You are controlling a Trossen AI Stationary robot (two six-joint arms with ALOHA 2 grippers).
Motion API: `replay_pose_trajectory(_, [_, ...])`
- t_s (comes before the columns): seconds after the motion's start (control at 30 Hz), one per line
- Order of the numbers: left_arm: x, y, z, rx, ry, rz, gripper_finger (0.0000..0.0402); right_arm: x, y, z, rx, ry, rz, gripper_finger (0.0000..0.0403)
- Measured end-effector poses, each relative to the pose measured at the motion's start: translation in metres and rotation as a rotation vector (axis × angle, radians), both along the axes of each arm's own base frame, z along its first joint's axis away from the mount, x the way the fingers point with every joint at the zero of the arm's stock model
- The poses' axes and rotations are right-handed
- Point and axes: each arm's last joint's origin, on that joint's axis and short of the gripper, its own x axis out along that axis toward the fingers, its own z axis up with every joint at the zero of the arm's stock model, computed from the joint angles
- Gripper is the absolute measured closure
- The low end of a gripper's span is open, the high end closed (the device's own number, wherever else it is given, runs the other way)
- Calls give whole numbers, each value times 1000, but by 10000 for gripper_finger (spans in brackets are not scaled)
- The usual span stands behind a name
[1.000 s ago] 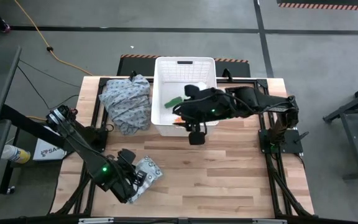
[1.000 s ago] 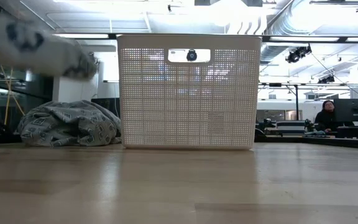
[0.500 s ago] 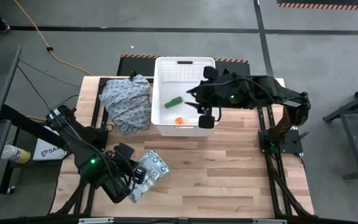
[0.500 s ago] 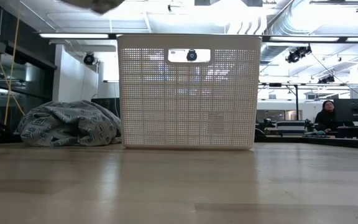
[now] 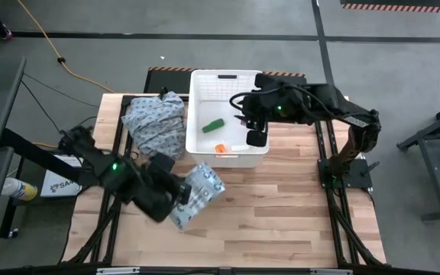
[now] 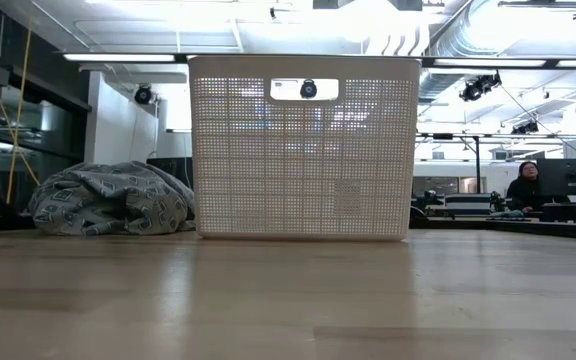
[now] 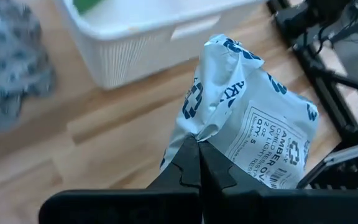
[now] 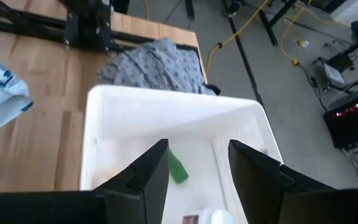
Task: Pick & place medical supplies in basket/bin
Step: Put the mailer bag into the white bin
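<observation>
Left wrist view: crinkled soft packet [image 7: 253,124] in pinched left pincer [image 7: 197,163]

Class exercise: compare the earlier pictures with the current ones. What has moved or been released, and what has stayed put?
The left gripper, shut on the soft packet, has carried it from the table's near-left corner toward the bin. The right gripper, open and empty, has shifted above the bin toward its far side. The cloth, bin and green box stayed put.
</observation>
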Motion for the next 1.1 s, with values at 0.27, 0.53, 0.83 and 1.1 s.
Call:
replay_pose_trajectory(0.27, [15, 47, 31, 86, -16, -12, 380, -7, -14, -7, -22, 107, -36, 251])
replay_pose_trajectory(0.53, [23, 89, 46, 163, -4, 20, 380, -16, -34, -13, -50, 214, -128, 247])
replay_pose_trajectory(0.83, [37, 131, 52, 206, -20, 25, 380, -32, -57, -22, -13, 345, -248, 254])
replay_pose_trajectory(1.1, [46, 163, 59, 245, -75, 50, 380, -39, -73, -21, 15, 342, -327, 250])
